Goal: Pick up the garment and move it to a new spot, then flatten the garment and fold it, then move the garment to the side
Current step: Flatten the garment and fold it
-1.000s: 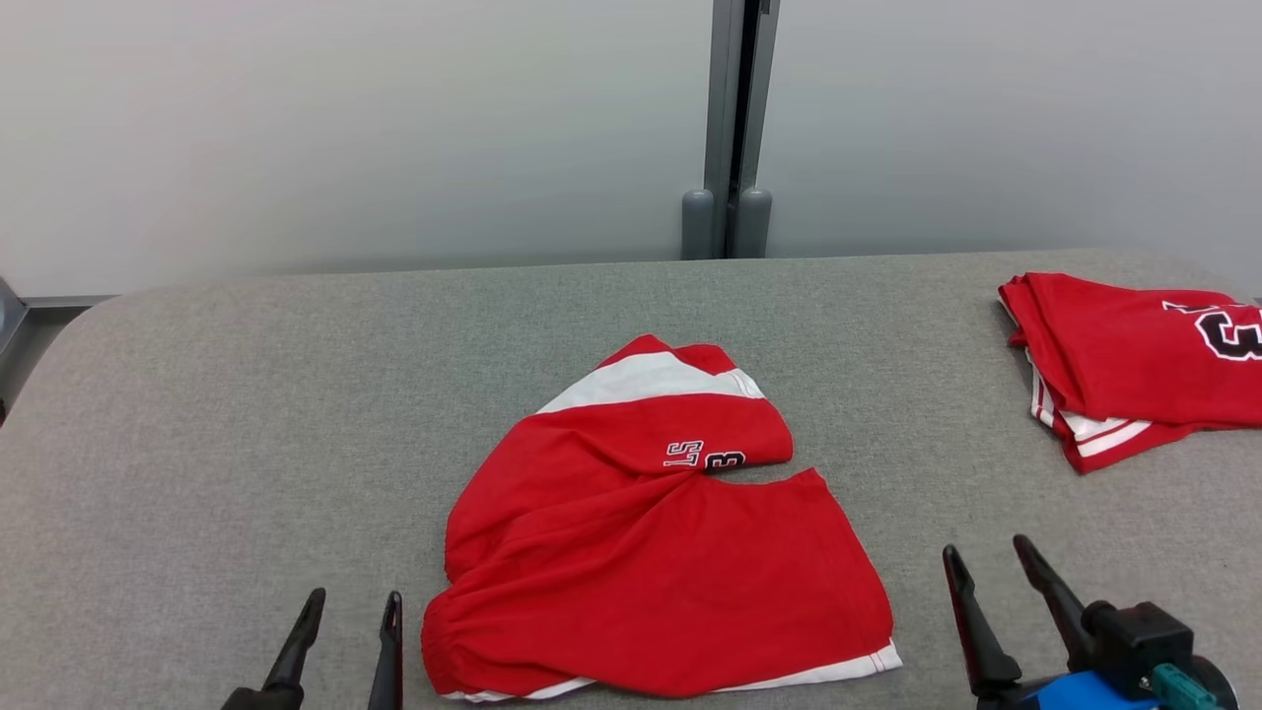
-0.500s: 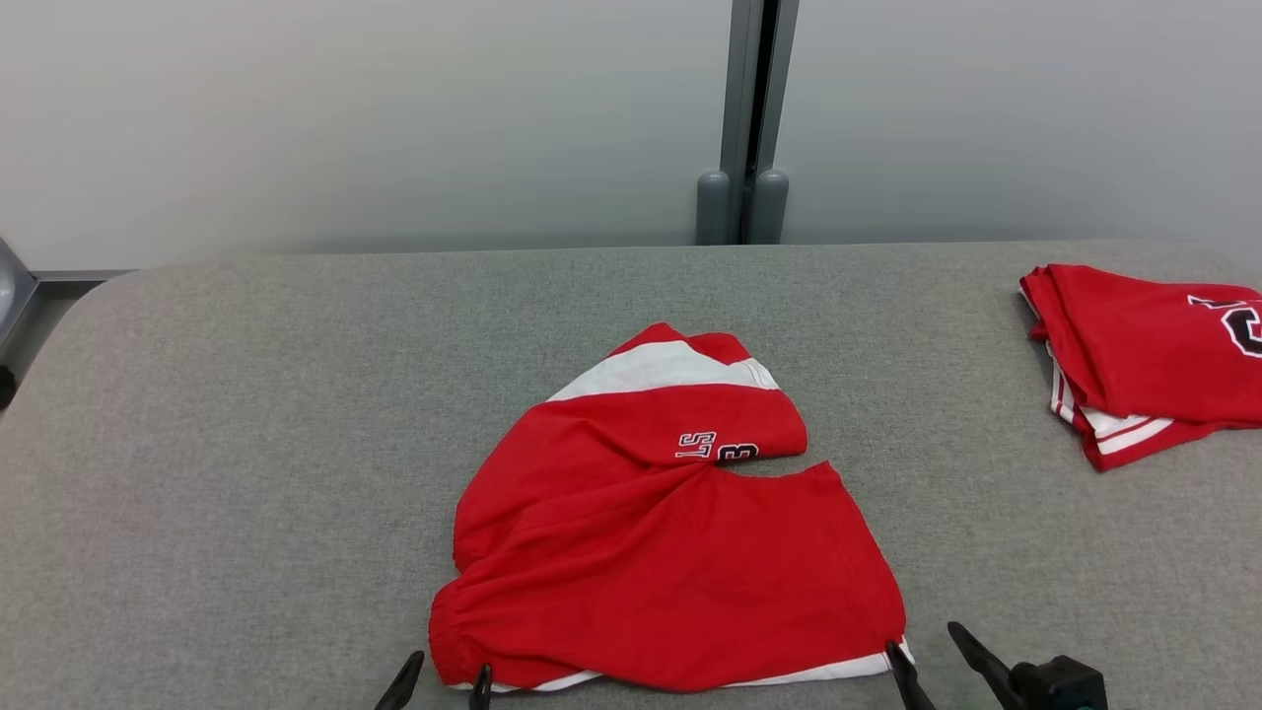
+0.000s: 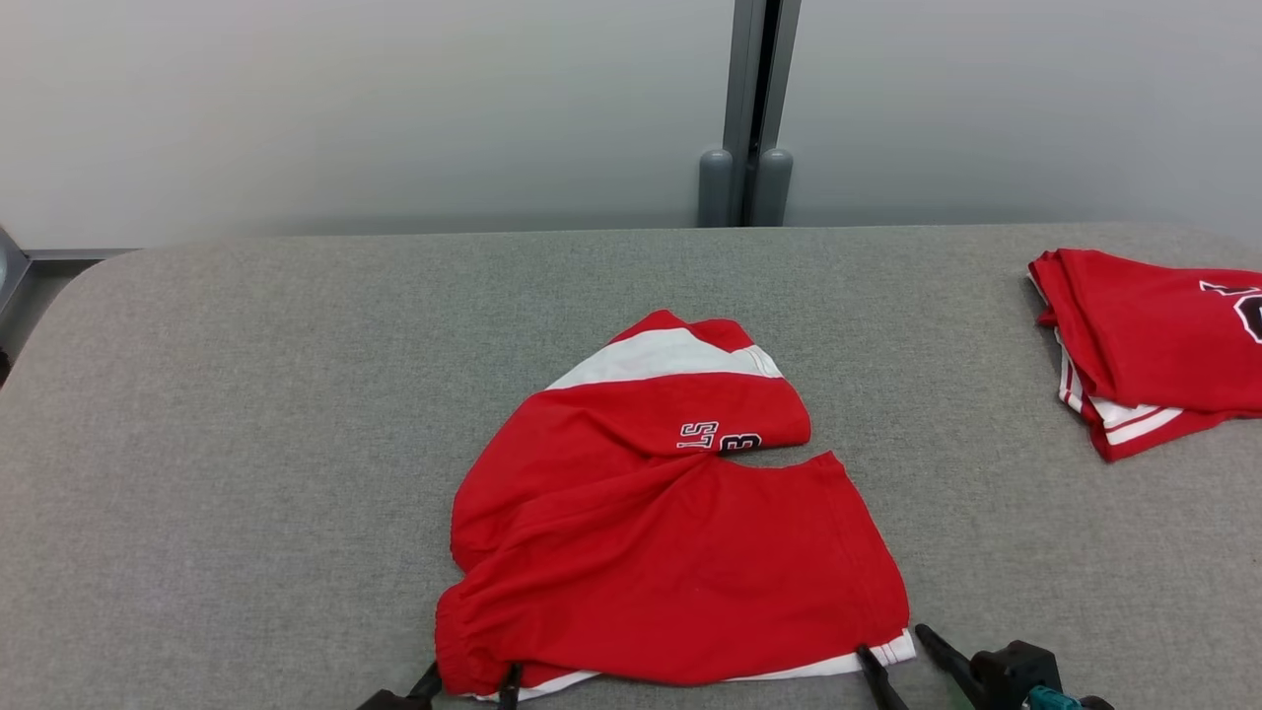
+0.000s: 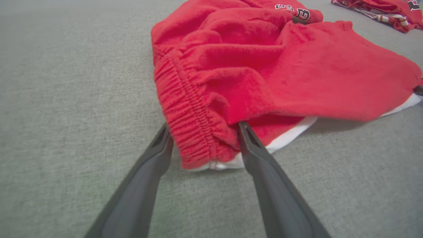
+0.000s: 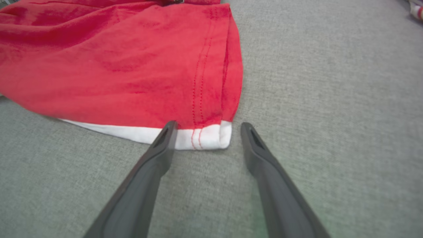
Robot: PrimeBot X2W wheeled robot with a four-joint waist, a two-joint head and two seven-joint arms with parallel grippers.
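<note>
Brackets the near edge of the red garment (image 3: 670, 552), lying left-to-right at mid-table (image 3: 246, 444), from both ends: left gripper (image 4: 204, 127) wide open astride the elastic waistband (image 4: 185, 109) corner, right gripper (image 5: 209, 124) wide open around the white hem (image 5: 205, 138) corner.

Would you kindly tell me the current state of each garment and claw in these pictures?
Red shorts: lying rumpled on the grey table, unfolded, not lifted.
Second red garment: folded, set at the right.
Left claw: open, straddling the elastic waistband corner.
Right claw: open, straddling the white-hemmed leg corner.
</note>
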